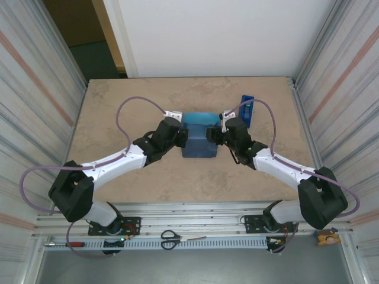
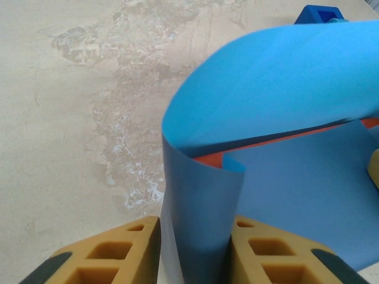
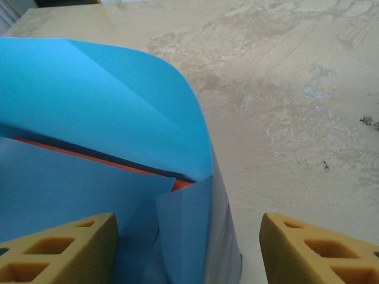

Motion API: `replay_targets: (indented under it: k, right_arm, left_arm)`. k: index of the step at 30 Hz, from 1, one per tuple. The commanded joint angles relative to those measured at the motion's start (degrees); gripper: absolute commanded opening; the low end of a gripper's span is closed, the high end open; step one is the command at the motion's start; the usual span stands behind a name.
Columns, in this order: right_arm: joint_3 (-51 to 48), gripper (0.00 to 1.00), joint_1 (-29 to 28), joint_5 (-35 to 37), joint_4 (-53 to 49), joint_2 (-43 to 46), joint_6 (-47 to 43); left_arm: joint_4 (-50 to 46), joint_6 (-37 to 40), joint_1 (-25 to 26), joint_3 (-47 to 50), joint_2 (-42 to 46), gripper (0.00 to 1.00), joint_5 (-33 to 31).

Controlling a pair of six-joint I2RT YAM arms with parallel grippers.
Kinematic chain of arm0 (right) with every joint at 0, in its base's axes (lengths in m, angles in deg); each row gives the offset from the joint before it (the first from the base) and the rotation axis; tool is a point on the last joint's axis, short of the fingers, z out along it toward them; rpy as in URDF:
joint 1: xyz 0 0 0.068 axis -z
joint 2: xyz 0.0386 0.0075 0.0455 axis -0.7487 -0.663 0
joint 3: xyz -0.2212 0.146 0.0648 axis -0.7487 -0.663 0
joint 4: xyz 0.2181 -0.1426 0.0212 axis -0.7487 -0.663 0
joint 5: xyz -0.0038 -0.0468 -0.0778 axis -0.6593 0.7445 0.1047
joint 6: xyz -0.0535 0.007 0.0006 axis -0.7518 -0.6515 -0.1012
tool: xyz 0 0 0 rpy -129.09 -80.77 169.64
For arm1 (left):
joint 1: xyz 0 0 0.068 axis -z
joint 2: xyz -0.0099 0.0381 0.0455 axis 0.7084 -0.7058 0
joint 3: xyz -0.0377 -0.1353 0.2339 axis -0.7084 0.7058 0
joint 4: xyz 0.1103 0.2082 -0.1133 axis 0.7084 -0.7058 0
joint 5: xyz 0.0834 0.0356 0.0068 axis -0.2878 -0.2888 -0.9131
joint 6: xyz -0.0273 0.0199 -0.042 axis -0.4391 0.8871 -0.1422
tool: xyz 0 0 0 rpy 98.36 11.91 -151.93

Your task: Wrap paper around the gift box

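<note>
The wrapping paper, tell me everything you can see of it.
The paper is a thin blue sheet, bright on one face and duller on the other, folded over the gift box, whose orange edge peeks out between layers. One end curls up in a loose arch. The left gripper is part open around an upright side flap; the other flap stands inside the open right gripper.

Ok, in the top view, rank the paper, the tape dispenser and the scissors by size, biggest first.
1. paper
2 or 3, unsure: scissors look longer but thinner, and sit nearer the camera than the tape dispenser.
</note>
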Motion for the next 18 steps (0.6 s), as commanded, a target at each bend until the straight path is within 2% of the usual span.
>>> replay_targets:
  k: [1,14,16,18]
  right_arm:
    - [-0.4,0.63,0.0,2.0,-7.5,-0.6,-0.8]
    - [0.5,0.63,-0.2,1.6,-7.5,-1.3,-0.9]
    - [0.7,0.63,-0.3,1.6,-7.6,-1.3,-0.9]
    - [0.8,0.63,-0.3,1.6,-7.5,-1.4,-0.9]
  left_arm:
    - [1.2,1.6,-0.4,-0.3,1.9,0.28,-2.2]
    - [1.5,1.1,-0.4,-0.3,1.8,0.09,-2.4]
    - [1.3,0.9,-0.3,-0.4,1.6,0.0,-2.4]
    - [1.3,0.7,-0.3,-0.4,1.4,0.0,-2.4]
